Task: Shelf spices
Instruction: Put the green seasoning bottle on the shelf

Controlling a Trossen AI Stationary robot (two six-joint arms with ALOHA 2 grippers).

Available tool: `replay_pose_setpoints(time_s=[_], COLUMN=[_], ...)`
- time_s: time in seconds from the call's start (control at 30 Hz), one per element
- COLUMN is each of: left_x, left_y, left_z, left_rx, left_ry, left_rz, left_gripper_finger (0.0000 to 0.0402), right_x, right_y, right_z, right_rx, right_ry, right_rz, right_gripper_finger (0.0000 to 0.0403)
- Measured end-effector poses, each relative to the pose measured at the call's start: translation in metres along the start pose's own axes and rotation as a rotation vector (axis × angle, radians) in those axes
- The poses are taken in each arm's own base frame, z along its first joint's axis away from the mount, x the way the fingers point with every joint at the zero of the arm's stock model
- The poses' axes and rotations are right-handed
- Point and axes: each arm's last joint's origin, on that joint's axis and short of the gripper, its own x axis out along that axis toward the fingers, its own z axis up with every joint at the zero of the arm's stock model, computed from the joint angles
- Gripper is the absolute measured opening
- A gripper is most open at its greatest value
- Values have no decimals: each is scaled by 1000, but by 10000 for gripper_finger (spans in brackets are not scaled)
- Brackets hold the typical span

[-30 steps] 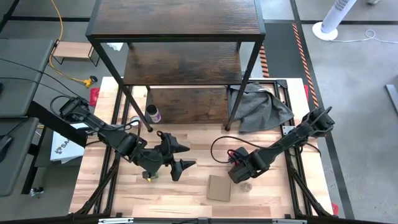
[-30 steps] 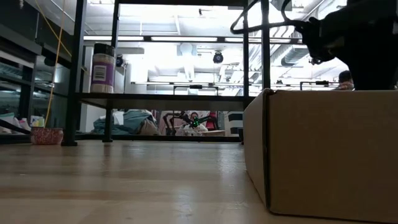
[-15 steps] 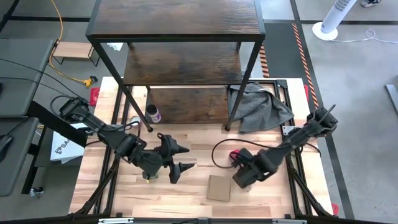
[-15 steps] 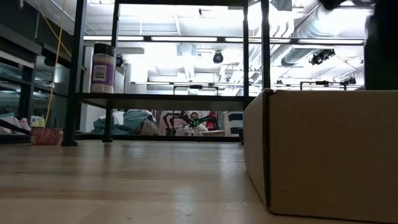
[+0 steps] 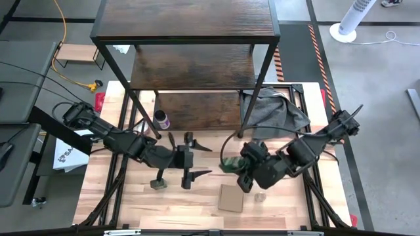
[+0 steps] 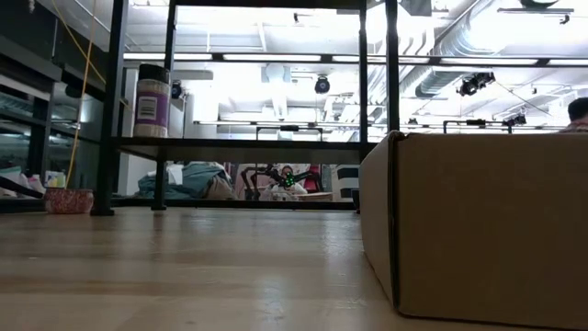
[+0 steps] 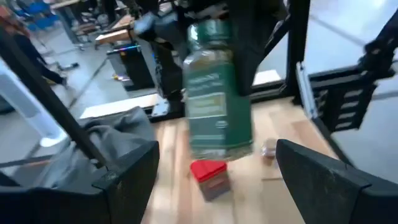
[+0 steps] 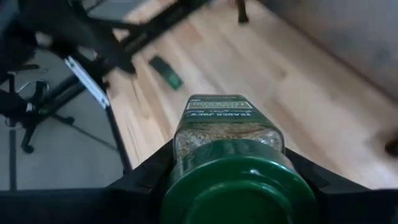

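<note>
Mid-table, the right gripper (image 5: 231,165) is clamped on the green-lidded spice jar (image 8: 233,163), offering it toward the left gripper (image 5: 192,159), whose fingers gape wide to receive it

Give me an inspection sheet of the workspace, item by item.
Surface: light wood table.
Job's things: green-lidded jar held; purple-labelled jar on shelf bottom board; red box, dark container, pale container on table.
Clutter: cardboard piece, grey cloth.
Grippers: right gripper shut on green-lidded jar; left gripper open, empty.
Cables: yellow cable on floor.
Surroundings: small rack, white fan.
</note>
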Motion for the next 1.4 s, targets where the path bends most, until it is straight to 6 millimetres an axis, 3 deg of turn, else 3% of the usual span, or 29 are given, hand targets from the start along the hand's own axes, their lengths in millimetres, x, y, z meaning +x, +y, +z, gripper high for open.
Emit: replay_pose_setpoints(time_s=[0.43, 1.0, 1.13, 1.3, 1.4], left_x=[12, 11, 11, 11, 11], left_y=[23, 20, 21, 20, 20], left_z=[5, 4, 4, 4, 5], left_rx=[-441, -439, -441, -417, -403], left_ry=[-52, -36, -41, -41, -43], left_rz=[-145, -177, -132, -170, -185], left_gripper_finger=[321, 319, 282, 195, 190], right_x=[6, 5, 5, 5, 5], right_y=[6, 9, 9, 11, 11], right_z=[27, 29, 29, 30, 31], right_rx=[-259, -325, -336, -350, -347], right_ry=[-108, -141, -135, -140, -149], right_rz=[135, 157, 162, 182, 189], right_gripper_finger=[181, 181, 181, 181, 181])
